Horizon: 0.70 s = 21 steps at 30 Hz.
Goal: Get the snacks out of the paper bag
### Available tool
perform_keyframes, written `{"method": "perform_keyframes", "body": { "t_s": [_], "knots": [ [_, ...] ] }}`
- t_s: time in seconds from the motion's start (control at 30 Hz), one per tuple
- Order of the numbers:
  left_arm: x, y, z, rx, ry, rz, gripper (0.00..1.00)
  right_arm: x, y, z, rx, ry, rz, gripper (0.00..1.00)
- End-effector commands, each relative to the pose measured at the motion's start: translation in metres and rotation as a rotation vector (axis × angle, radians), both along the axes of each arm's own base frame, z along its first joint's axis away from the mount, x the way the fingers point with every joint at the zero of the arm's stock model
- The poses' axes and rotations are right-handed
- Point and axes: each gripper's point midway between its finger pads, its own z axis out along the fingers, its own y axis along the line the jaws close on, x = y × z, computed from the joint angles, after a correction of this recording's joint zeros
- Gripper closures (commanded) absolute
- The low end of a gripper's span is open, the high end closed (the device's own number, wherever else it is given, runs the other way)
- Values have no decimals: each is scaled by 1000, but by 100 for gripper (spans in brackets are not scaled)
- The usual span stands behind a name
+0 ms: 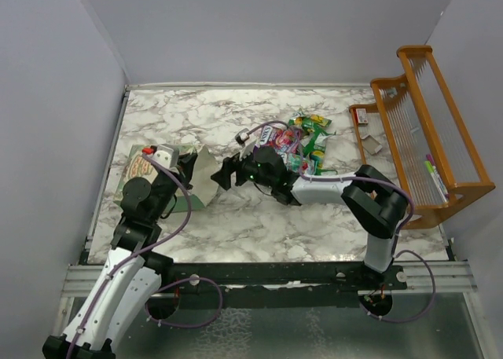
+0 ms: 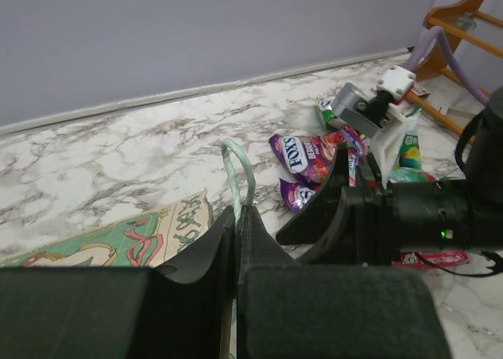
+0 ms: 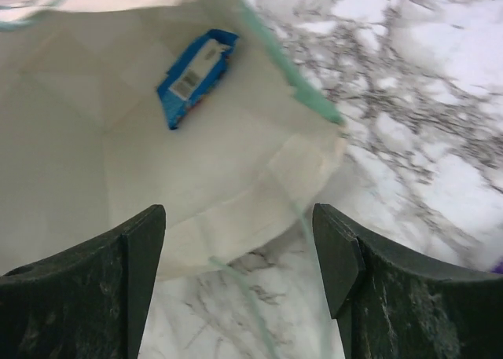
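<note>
1. From the top camera I cannot see inside the rectangular pale-green paper bag (image 1: 161,174). It lies on its side at the left of the white marble table (image 1: 236,225), and both grippers are near its mouth.
2. In the left wrist view my own black fingers fill the bottom, so only a strip of the bag's printed side shows beside them.
3. The left gripper (image 2: 238,217) is clenched on the bag. A thin pale-green handle loop (image 2: 237,166) rises from between the closed jaws.
4. The right gripper (image 3: 240,269) is released. Its jaws stand wide apart just before the bag's mouth, and nothing is between them.
5. The right wrist view shows the cream-white inside, with one small blue shiny packet (image 3: 195,75) lying deep in it. The picture is blurred there and the frame cuts the left part of the inside, so I cannot tell if more is in it.
6. The other shiny snack packets (image 1: 302,143), purple, pink and green, lie in a pile on the table right of the bag, partly hidden by the right arm.
7. An orange wooden rack (image 1: 428,123) stands at the far right.
</note>
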Motion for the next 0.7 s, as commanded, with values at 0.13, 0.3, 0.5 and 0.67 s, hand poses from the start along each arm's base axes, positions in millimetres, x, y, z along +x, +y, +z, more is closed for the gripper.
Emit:
{"method": "perform_keyframes", "body": {
  "t_s": [0.13,0.3,0.5,0.67],
  "knots": [
    [-15,-14,16,-22,-72,-104,100,40,-17,0,-146,-268,70,24],
    [-24,-25,18,-8,-91,-183,100,34,1,20,-96,-592,218,24],
    [-35,-32,20,16,-98,-243,100,56,25,30,-88,-693,237,32],
    [-38,-31,16,25,-92,-246,100,52,38,39,-33,-800,296,51]
  ]
}}
